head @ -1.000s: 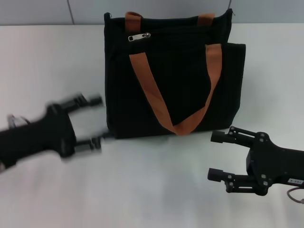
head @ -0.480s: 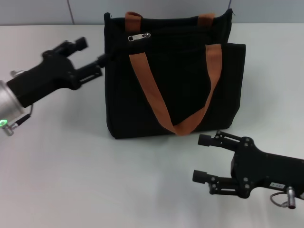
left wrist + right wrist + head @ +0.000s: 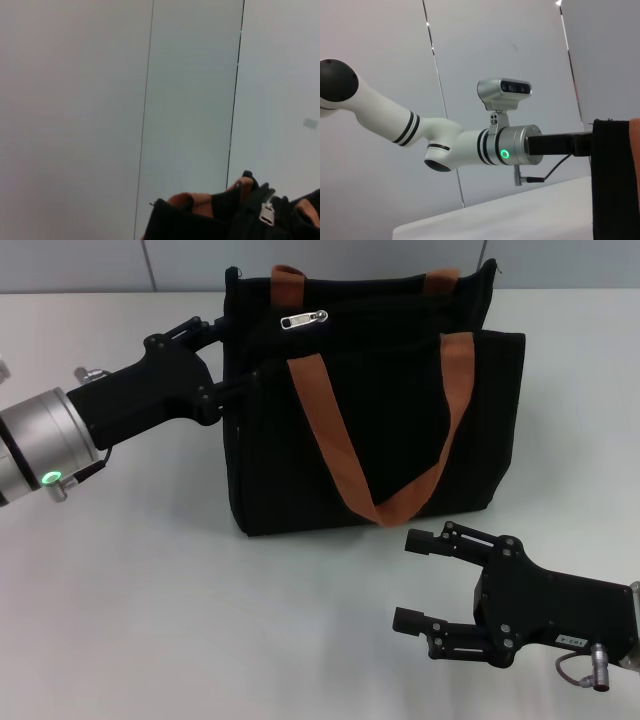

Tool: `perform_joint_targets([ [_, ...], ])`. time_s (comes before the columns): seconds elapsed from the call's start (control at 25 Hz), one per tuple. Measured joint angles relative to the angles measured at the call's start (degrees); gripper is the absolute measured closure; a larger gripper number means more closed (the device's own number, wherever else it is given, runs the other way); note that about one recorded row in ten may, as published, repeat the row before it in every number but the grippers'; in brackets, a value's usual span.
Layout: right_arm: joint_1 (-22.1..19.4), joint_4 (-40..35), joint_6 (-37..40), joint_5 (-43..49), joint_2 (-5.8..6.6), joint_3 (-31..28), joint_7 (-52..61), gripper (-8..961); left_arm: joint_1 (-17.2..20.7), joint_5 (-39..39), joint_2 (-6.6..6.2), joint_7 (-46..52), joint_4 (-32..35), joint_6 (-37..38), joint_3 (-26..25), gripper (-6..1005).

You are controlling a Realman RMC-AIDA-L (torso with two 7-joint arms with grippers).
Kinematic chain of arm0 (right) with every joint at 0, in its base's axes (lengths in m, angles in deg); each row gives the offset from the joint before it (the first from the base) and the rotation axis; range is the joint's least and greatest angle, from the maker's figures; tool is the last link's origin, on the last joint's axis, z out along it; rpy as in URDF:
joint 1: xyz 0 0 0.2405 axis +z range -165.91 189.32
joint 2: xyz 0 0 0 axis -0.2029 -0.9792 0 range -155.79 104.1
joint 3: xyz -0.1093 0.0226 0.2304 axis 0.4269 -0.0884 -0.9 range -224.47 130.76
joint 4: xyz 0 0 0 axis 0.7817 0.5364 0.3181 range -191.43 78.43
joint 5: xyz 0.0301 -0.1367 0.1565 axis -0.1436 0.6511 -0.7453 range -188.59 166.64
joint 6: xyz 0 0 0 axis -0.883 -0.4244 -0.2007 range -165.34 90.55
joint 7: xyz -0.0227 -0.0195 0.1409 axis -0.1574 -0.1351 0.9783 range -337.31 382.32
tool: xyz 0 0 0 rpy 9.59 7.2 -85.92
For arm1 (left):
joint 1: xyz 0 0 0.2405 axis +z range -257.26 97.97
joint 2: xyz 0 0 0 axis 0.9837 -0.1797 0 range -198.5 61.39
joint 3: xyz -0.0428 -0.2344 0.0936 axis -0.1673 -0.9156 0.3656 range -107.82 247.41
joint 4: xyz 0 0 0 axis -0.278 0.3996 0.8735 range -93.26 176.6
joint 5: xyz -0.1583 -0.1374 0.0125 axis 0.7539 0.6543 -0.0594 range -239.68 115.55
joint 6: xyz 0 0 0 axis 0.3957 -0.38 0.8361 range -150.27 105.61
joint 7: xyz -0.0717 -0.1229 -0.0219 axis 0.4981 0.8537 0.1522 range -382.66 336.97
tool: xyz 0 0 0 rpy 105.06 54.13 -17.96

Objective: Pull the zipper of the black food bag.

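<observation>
Zipper (image 3: 303, 319) sits near the top left of the black food bag (image 3: 365, 405), unpulled. My left tool (image 3: 224, 358), fingers spread, has moved level over the surface (image 3: 150, 620) to the bag's left edge, nudging it. Right tool (image 3: 425, 580) spread, parked in front.

White table (image 3: 150, 590) carries everything. Grey panelled wall (image 3: 350, 255) runs behind it, dark vertical seams (image 3: 145, 115) between panels, seen in both wrist views.
</observation>
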Motion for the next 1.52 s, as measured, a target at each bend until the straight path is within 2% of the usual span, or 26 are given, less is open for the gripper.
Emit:
perform_joint_targets([
  [0.48, 0.0, 0.4, -0.6, -0.7, 0.01, 0.0, -0.1, 134, -0.6, 4.2, 0.02, -3.1, -1.8, -1.0, 0.1, 227],
  [0.6, 0.0, 0.6, -0.6, -1.1, 0.01, 0.0, -0.1, 134, -0.8, 4.2, 0.03, -3.4, -2.0, -1.3, 0.2, 415],
  [0.84, 0.1, 0.7, -0.7, -1.6, 0.01, 0.0, -0.5, 134, -0.9, 4.3, 0.02, -4.2, -2.1, -1.0, 0.2, 661],
  [1.08, -0.6, 3.0, -0.8, -5.8, 0.01, 0.0, -3.6, 134, -1.1, 4.7, 0.02, -4.6, -2.3, -0.8, 0.2, 797],
  [1.28, -1.4, 7.4, 0.8, -16.9, 0.12, 0.0, -1.8, 134, -1.9, 6.5, 0.02, -4.7, -3.0, 1.0, 0.2, 902],
  [1.44, -0.7, 10.4, 4.2, -24.9, 0.08, 0.0, 1.9, 134, -4.6, 10.4, 0.02, -5.7, -6.6, 1.3, 0.2, 959],
  [1.48, 0.2, 11.0, 5.3, -28.3, 0.08, -0.1, 7.4, 134, -5.6, 10.7, 0.02, -6.3, -7.4, 1.4, 0.2, 973],
  [1.52, 0.2, 11.0, 5.3, -28.3, 0.08, -0.1, 7.4, 134, -6.5, 10.8, 0.02, -6.7, -8.1, 1.7, 0.2, 972],
])
